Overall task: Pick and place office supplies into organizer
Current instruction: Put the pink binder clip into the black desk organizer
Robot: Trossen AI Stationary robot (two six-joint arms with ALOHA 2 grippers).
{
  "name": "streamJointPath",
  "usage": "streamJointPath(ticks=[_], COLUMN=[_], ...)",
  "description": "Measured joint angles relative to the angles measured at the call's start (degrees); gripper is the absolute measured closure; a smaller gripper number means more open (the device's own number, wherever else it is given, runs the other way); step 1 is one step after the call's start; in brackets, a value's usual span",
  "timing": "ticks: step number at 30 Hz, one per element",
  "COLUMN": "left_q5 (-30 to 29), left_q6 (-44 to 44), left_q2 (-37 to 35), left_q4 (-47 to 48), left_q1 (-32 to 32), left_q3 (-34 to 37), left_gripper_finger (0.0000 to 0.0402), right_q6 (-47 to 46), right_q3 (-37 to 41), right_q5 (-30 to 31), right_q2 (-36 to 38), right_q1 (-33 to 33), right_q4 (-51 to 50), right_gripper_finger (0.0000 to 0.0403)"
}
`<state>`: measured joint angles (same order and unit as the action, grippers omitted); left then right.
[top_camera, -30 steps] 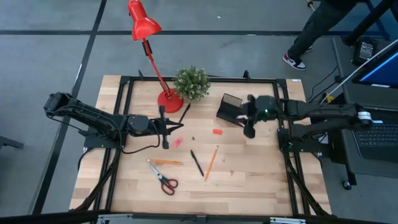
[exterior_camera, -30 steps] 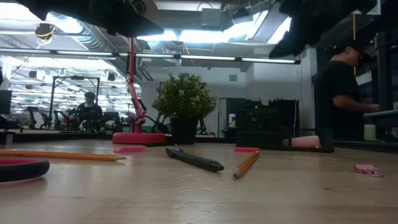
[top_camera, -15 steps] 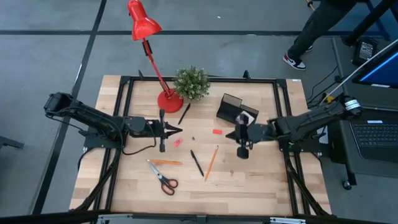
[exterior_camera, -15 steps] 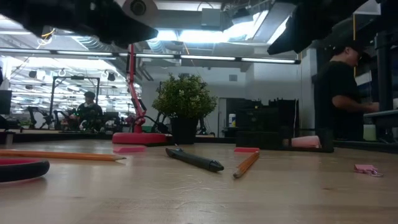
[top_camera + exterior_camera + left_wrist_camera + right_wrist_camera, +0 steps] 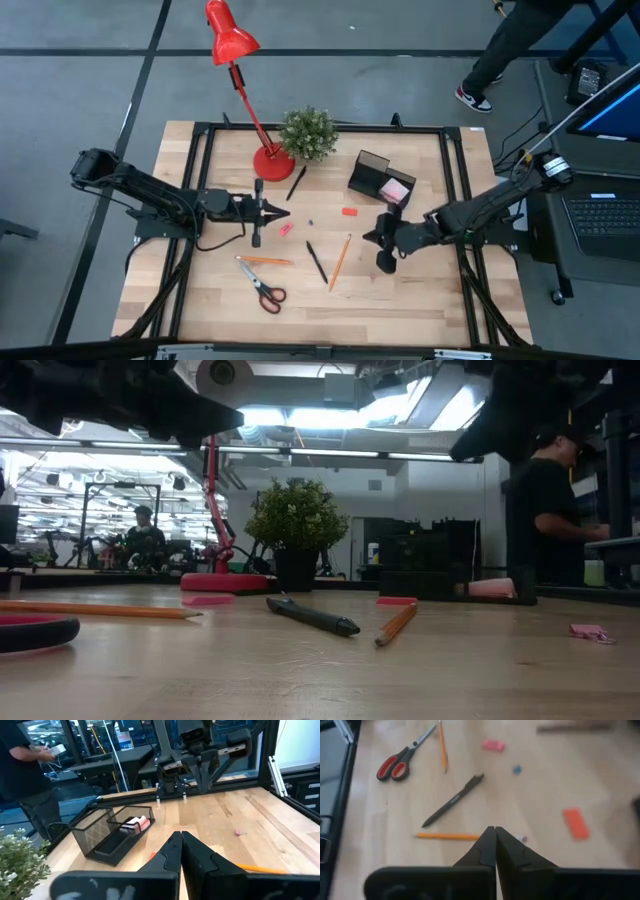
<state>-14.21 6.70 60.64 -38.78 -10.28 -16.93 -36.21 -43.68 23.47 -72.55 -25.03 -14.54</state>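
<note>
In the high view the black mesh organizer stands at the table's far right, with a pink sticky-note pad inside. Spread over the middle lie a red eraser, a pink eraser, two orange pencils, a black pen and red-and-black-handled scissors. A second pen lies by the lamp base. My left gripper is shut, hovering just beyond the pink eraser. My right gripper is shut, nearer the table's near edge than the organizer, above one pencil.
A red desk lamp and a green potted plant stand at the far edge. A tiny blue scrap lies on the wood. A person is beyond the table's right side. Bare wood shows along the near right.
My right gripper has drawn back from over the organizer toward the table's near edge and slightly left, closing; the pink pad in the organizer is now uncovered in the high view.
</note>
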Motion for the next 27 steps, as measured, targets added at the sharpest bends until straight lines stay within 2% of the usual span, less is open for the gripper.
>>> streamJointPath(ticks=[3,7,11,17,21,27], left_q5=[1.8,7.1,11.0,11.7,11.7,11.7], left_q6=[-0.1,-0.2,-0.2,-0.2,-0.4,-3.1], left_q2=[0.0,0.0,0.0,0.0,0.0,0.0], left_q4=[0.4,1.2,2.3,2.2,2.2,2.2], left_q1=[0.0,0.0,0.0,0.0,-0.1,-0.2], left_q3=[0.0,0.0,0.0,0.0,0.0,0.0], left_gripper_finger=[0.0399,0.0399,0.0400,0.0397,0.0396,0.0400], right_q6=[-8.3,-16.7,-25.7,-39.3,-47.6,-56.1], right_q3=[0.0,-3.2,-11.5,-25.5,-31.7,-36.2], right_q5=[-1.0,-1.2,-1.2,-4.1,-4.1,-4.1], right_q2=[0.0,-1.4,-7.1,-18.3,-23.9,-30.0], right_q1=[-1.2,-3.0,-4.2,-5.7,-7.4,-10.4], right_q4=[-2.1,-9.1,-21.5,-37.2,-42.0,-41.8], right_gripper_finger=[0.0399,0.0401,0.0401,0.0401,0.0401,0.0401])
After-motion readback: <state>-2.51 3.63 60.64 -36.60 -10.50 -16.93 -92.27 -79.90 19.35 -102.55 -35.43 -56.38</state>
